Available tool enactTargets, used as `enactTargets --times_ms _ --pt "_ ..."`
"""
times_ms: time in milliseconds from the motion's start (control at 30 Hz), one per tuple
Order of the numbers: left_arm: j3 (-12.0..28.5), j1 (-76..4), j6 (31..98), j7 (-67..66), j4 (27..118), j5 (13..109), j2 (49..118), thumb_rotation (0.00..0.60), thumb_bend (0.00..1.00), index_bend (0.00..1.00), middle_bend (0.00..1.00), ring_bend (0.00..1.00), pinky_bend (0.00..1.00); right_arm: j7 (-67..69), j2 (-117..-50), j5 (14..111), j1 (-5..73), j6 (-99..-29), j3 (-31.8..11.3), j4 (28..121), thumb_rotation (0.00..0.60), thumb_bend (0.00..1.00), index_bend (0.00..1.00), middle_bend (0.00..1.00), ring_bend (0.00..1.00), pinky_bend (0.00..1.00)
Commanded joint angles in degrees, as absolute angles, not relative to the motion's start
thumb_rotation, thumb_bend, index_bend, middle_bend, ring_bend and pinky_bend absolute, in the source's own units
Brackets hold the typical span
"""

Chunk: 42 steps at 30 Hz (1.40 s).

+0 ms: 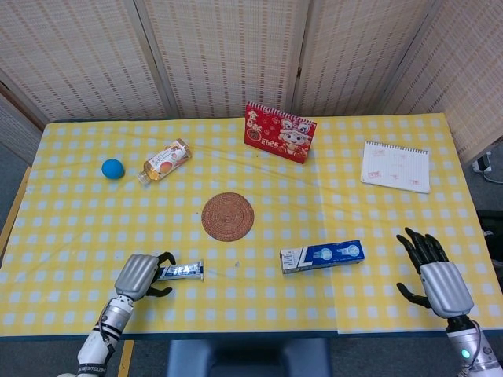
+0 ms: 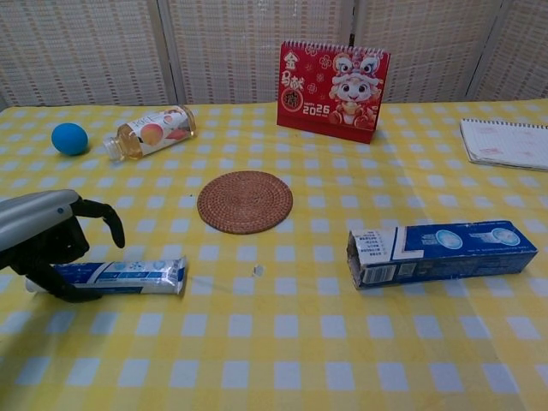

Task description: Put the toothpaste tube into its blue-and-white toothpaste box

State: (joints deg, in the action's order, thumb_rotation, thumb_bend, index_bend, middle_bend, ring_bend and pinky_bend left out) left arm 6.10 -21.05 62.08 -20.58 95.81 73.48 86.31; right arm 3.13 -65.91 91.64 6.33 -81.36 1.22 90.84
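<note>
Left hand (image 2: 43,235) open over toothpaste tube (image 2: 128,276) cap end; tube lies left-right, crimp toward box (image 2: 441,251).

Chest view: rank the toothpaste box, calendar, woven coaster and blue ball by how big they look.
1. Toothpaste box and calendar: about alike in area; the box lies nearer the camera, so I won't rank them.
2. Woven coaster.
3. Blue ball, clearly smallest.

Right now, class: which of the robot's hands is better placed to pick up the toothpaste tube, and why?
The left hand. Its fingers already straddle the cap end of the toothpaste tube. The right hand hovers open at the table's far right, beyond the toothpaste box.
</note>
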Motion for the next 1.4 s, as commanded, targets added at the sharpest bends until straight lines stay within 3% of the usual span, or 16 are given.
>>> enactTargets --times_ms 33,1033,1233,1400 --pt "6.48 -22.23 60.64 -20.8 95.31 72.01 86.87 0.6 0.21 0.42 1.0 1.0 1.0 3.31 -65.93 91.03 6.41 -81.11 0.94 90.73 0.6 0.3 0.0 0.0 0.0 0.0" --pt "6.52 -29.65 54.2 -18.91 88.1 64.49 91.1 0.6 0.22 0.44 1.0 1.0 1.0 4.96 -65.09 88.93 6.19 -80.98 -0.05 90.31 0.6 0.3 0.0 0.0 0.0 0.0" --pt "6.35 -30.21 54.8 -17.94 86.13 65.1 92.21 0.6 0.31 0.48 1.0 1.0 1.0 4.99 -65.06 88.89 6.05 -81.04 -0.01 90.2 0.6 0.3 0.0 0.0 0.0 0.0" --pt "6.12 -30.47 55.08 -17.42 84.92 65.16 92.73 0.6 0.44 0.59 1.0 1.0 1.0 4.94 -65.08 88.84 6.04 -81.0 -0.06 90.21 0.6 0.3 0.0 0.0 0.0 0.0"
